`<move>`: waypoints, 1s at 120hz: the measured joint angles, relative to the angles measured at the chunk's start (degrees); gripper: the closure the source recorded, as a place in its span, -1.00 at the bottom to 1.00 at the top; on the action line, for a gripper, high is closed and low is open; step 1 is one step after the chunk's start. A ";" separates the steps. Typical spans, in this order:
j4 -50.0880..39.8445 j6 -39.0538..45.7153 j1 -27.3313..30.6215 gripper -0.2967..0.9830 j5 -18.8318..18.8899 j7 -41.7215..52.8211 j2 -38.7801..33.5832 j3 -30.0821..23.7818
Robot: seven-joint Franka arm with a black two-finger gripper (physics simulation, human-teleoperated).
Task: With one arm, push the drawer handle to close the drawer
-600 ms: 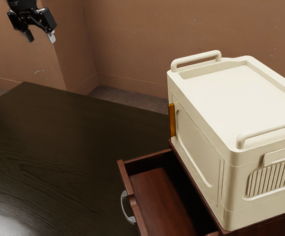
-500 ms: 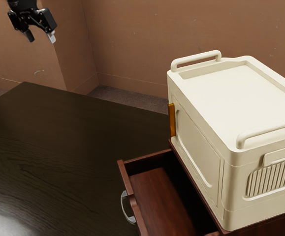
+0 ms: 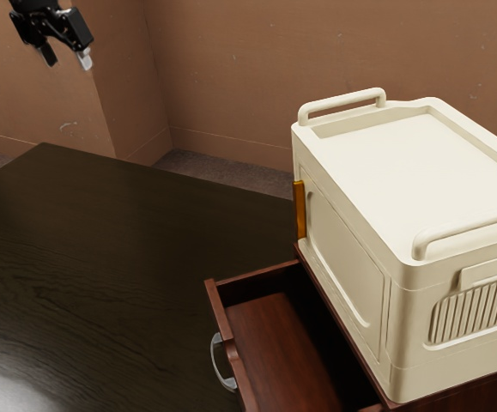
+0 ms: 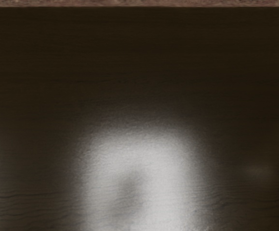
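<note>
1 pincer (image 3: 67, 59) shifted; 1 drawer (image 3: 278, 343) open (1 handle (image 3: 216, 364)).

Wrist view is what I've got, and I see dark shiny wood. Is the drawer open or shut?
Observer: Open. The reddish-brown wooden drawer sticks out below the big cream box with bar handles on top.
Operator: Is there something on it I can push?
Observer: Yes, a curved, silvery metal handle on its front.
Operator: Cool! Is my claw touching it?
Observer: No. The black two-fingered claw hangs in the air at the exterior view's upper left, well apart from the handle.
</note>
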 joint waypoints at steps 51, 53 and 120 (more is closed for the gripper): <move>-30.83 -1.97 -11.13 -0.50 13.48 3.22 -43.86 -11.75; -32.26 -2.52 -11.90 -0.50 13.86 3.36 -45.57 -12.36; -74.73 3.79 -24.13 -0.49 16.50 8.16 -62.40 -15.55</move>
